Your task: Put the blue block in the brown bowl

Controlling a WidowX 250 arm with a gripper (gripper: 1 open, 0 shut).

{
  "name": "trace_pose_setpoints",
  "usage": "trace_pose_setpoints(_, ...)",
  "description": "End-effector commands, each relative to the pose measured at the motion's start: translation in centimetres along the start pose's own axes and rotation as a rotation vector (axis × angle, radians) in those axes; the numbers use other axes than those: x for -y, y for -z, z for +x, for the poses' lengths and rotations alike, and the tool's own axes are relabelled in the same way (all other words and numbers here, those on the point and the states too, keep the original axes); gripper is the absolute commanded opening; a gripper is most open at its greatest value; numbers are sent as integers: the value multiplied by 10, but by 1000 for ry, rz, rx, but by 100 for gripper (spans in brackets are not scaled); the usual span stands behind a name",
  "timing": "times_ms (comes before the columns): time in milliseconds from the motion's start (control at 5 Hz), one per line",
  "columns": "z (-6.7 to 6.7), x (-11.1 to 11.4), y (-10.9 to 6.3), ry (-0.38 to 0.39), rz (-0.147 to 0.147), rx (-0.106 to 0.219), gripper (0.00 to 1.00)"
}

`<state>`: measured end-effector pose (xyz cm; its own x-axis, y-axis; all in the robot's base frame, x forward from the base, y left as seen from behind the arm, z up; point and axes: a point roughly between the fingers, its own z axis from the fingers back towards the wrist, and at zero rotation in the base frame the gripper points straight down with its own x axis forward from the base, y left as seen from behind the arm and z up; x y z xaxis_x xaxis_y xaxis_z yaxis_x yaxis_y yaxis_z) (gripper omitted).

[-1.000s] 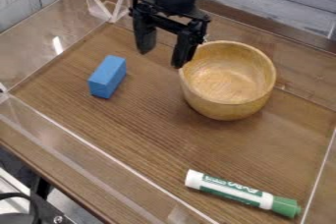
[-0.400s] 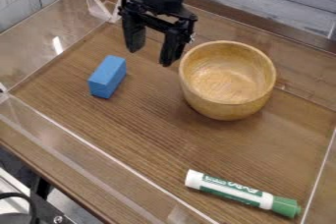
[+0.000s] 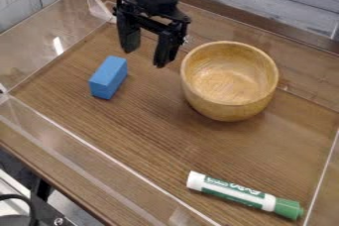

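So the gripper (image 3: 147,50) is hanging pointed down with its jaws spread wide, nothing in them. The blue block (image 3: 109,76) lies on the table (image 3: 146,141) just near-left of it, and the brown bowl (image 3: 229,79) sits to the right, empty

Gripper (image 3: 147,53) hangs wide open pointing down, between the blue block (image 3: 109,76) and brown bowl (image 3: 231,80). Green-and-white marker (image 3: 244,194) lies near the front edge.

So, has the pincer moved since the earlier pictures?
Yes. The open pincer shifted left in the picture, away from the brown bowl and toward the blue block.
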<state>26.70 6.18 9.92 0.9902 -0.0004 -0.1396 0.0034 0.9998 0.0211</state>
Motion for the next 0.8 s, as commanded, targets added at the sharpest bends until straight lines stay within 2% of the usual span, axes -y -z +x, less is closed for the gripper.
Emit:
trace_pose_setpoints(0, 1, -8, -6, -1, 14, 29, 100)
trace_pose_setpoints(600, 0, -24, 0, -20, 19, 32, 100)
